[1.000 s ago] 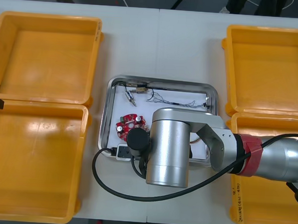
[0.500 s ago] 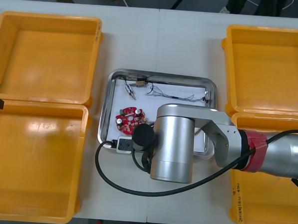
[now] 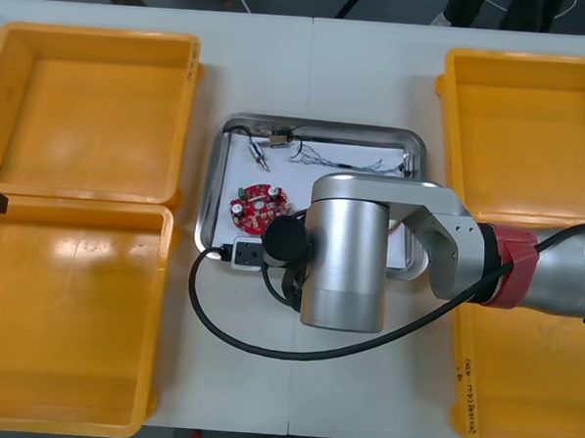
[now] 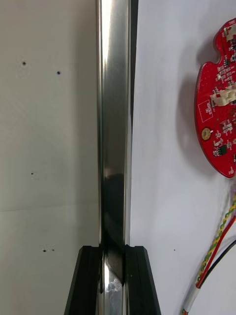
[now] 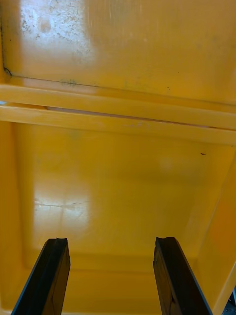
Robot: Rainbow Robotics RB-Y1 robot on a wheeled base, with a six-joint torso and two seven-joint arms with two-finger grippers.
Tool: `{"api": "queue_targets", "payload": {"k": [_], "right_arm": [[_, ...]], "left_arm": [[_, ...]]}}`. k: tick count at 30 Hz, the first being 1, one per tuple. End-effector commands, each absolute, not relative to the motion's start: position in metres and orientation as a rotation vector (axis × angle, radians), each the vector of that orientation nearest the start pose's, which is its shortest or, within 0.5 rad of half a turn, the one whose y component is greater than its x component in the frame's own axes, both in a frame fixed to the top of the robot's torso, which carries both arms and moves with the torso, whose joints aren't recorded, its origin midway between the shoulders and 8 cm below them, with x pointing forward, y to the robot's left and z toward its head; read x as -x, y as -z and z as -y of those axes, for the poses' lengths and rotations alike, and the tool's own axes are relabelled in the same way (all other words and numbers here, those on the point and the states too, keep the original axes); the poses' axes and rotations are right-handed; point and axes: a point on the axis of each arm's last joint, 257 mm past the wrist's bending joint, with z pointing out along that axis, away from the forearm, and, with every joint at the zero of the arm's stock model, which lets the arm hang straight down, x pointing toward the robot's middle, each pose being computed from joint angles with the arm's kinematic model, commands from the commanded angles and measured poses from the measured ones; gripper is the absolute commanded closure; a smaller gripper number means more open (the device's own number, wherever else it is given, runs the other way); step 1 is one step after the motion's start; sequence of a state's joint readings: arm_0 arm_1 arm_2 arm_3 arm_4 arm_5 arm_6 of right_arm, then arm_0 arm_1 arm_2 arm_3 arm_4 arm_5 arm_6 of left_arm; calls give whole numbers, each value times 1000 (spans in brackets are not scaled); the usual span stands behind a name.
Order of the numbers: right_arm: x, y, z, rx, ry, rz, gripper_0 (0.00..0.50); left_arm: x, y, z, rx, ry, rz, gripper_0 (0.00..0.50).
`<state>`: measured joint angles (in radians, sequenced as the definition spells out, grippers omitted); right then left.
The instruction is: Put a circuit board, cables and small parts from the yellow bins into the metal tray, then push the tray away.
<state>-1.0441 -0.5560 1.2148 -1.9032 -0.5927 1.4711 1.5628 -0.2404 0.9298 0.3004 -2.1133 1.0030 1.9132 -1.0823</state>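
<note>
Right tool (image 4: pixel 114 280) clamped on the rim of the metal tray (image 4: pixel 114 123).
Left tool (image 5: pixel 110 275) stood wide open over a yellow bin (image 5: pixel 123 187), holding nothing.

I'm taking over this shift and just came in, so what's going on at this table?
The right tool is shut on the near rim of the metal tray, which has slid farther from the robot over the last second, so the push is under way. A red circuit board and thin cables lie in the tray. The left tool hangs open over a yellow bin at the robot's left, idle.
</note>
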Motion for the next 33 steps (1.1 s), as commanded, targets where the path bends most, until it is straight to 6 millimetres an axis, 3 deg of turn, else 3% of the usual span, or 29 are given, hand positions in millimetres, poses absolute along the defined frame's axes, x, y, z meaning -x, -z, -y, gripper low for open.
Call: {"api": "queue_targets", "payload": {"k": [1, 6, 15, 33], "right_arm": [[-442, 232, 10, 1895, 547, -1755, 500], [-451, 227, 12, 1885, 581, -1745, 500], [-487, 208, 24, 1829, 673, -1758, 500], [-536, 162, 16, 1763, 783, -1665, 500]], "left_arm": [[-376, 116, -397, 65, -60, -2675, 0], [-376, 116, -397, 65, -60, -2675, 0], [-376, 116, -397, 65, -60, -2675, 0], [-376, 116, -397, 65, -60, -2675, 0]]}}
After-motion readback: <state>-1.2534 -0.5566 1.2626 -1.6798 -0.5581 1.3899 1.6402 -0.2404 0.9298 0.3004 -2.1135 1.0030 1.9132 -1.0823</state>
